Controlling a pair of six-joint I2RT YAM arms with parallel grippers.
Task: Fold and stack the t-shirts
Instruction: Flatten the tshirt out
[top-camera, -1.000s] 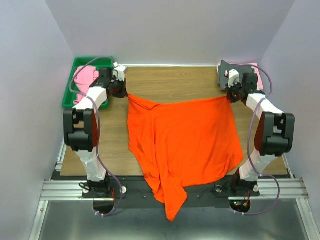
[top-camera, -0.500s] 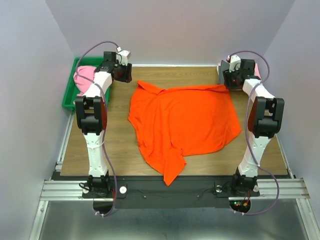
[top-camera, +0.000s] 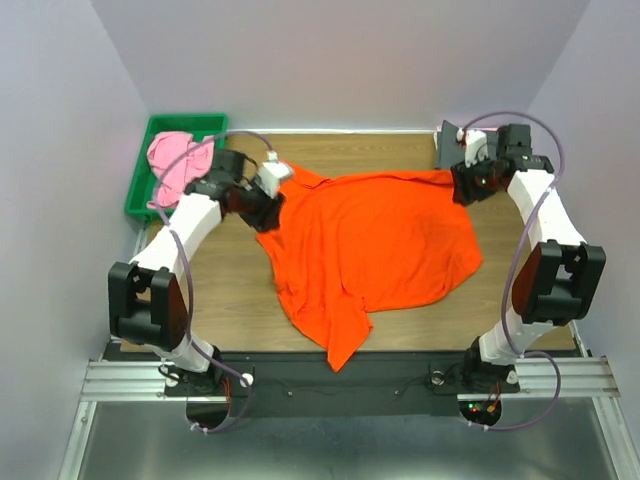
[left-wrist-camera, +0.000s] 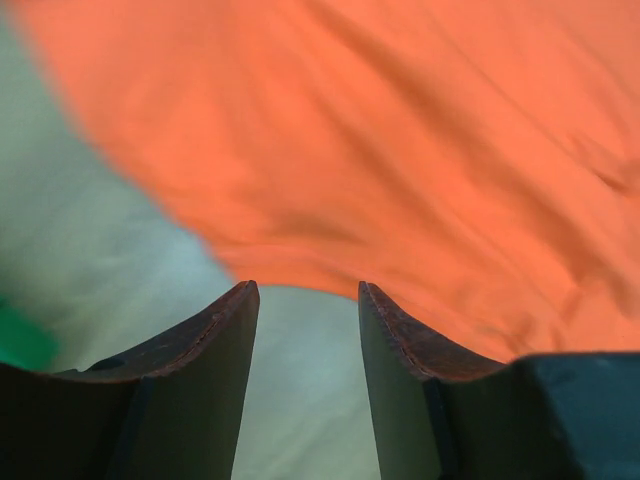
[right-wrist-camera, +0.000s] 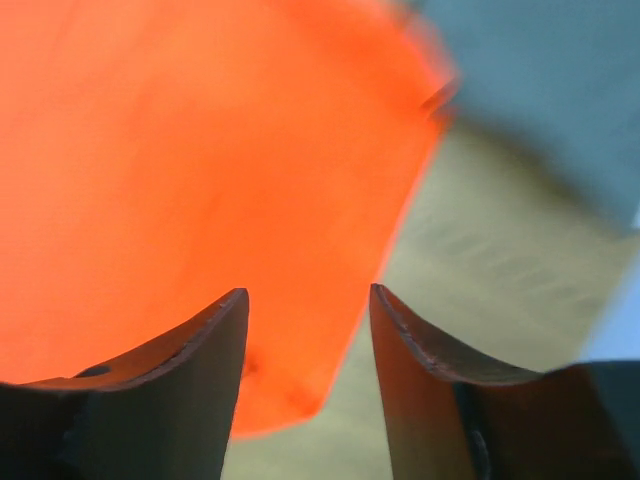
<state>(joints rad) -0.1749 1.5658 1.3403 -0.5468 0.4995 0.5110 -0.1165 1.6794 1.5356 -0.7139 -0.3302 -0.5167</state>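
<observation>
Orange t-shirt (top-camera: 370, 250) now out of grasp

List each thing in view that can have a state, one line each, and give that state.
Bright orange cloth t-shirt: unfolded, spread rumpled on the table, one tip over the near edge.
Light pink cloth shirt: bunched up in the green plastic tray.
Left pincer: open, empty, at the orange shirt's left edge.
Right pincer: open, empty, over the shirt's far right corner.
</observation>
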